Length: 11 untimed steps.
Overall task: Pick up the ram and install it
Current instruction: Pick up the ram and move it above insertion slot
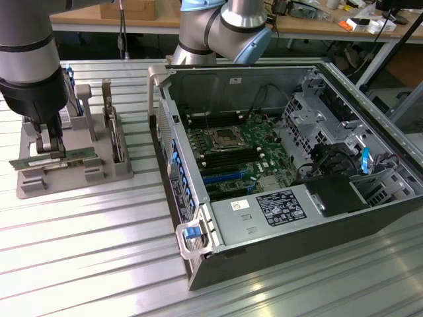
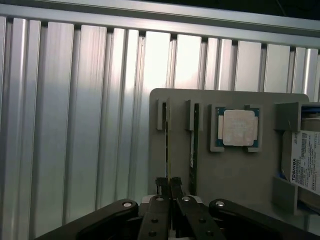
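My jaws pinch the ram (image 1: 76, 157), closed across its flat faces because the thin board stands on its long edge in a slot of the grey holder (image 1: 99, 175). The holder sits at the exterior view's left of the table (image 1: 79, 251), well apart from the open computer case (image 1: 198, 257). It spaces its parts, with a second stick (image 2: 193, 145) just beside mine, so I can grip one alone; whether the ram is clear of its slot I cannot tell.

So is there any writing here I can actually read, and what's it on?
"TOSHIBA": white label on the hard drive.
The rest of that label: too small to read.
Black label inside the computer case: too blurred to read.
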Each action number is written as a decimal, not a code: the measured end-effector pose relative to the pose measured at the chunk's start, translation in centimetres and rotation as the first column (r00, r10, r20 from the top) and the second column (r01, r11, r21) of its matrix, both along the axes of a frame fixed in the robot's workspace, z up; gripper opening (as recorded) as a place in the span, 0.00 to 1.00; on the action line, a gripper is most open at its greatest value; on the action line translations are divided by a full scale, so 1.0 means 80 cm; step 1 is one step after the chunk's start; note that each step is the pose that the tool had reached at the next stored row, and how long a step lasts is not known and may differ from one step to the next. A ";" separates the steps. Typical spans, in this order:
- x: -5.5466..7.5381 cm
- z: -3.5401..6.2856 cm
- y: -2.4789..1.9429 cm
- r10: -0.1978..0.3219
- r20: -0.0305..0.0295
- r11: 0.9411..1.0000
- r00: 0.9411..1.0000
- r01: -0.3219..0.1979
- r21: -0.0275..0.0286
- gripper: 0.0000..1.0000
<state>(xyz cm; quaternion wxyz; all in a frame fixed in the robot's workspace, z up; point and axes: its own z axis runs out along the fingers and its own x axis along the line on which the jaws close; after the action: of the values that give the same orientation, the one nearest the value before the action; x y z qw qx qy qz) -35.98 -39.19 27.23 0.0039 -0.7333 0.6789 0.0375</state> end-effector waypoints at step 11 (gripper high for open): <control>0.000 0.044 0.0000 0.000 0.000 1.000 1.000 0.000 0.000 0.12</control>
<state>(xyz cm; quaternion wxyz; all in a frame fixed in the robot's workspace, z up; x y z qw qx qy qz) -35.98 -39.18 30.76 0.0039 -0.7333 0.6789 0.0375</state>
